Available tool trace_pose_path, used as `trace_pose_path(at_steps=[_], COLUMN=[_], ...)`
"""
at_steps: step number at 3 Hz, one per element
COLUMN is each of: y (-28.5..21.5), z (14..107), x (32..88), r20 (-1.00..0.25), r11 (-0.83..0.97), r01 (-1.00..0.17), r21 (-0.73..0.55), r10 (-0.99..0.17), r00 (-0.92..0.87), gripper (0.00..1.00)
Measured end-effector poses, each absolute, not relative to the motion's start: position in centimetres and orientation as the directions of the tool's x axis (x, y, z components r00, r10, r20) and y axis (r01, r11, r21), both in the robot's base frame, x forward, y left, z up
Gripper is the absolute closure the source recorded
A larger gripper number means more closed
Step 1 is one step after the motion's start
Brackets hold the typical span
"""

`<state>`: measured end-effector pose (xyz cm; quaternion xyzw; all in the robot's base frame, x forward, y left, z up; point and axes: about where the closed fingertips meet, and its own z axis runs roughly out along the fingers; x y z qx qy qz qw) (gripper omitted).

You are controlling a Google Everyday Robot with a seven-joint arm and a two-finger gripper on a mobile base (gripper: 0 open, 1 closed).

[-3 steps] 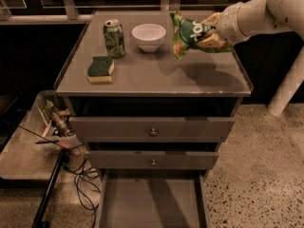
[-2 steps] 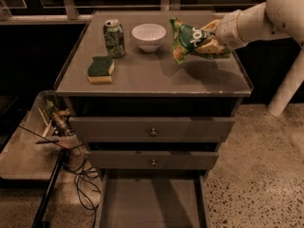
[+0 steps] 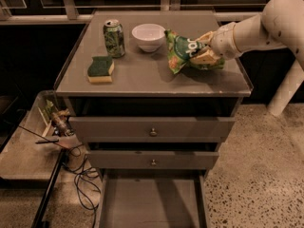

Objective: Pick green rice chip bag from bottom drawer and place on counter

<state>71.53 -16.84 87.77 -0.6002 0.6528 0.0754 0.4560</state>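
Observation:
My gripper (image 3: 205, 52) comes in from the right on the white arm and is shut on the green rice chip bag (image 3: 182, 51). The bag is shiny green with white lettering and hangs just above the right part of the counter (image 3: 142, 75), right of the white bowl. The bottom drawer (image 3: 151, 201) stands pulled out at the bottom of the view, its floor bare.
A white bowl (image 3: 148, 36), a green soda can (image 3: 114, 38) and a green-topped yellow sponge (image 3: 100, 69) sit on the counter's left and back. Two upper drawers with knobs (image 3: 153, 132) are nearly closed. A low shelf with clutter and cables (image 3: 57, 127) stands left of the cabinet.
The gripper and bag have sunk slightly toward the counter and shifted a little to the left. Nothing else has moved.

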Motion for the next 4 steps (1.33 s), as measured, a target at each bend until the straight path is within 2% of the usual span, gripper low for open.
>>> trace_pose_path(at_steps=[1, 4], y=[-16.83, -16.82], z=[87.77, 87.76], x=[71.53, 71.53], r20=[-0.686, -0.686], r11=[0.268, 0.268], r01=[-0.853, -0.853], r21=[-0.449, -0.449], r10=[-0.715, -0.715], r00=[0.136, 0.137], gripper=[0.81, 0.11])
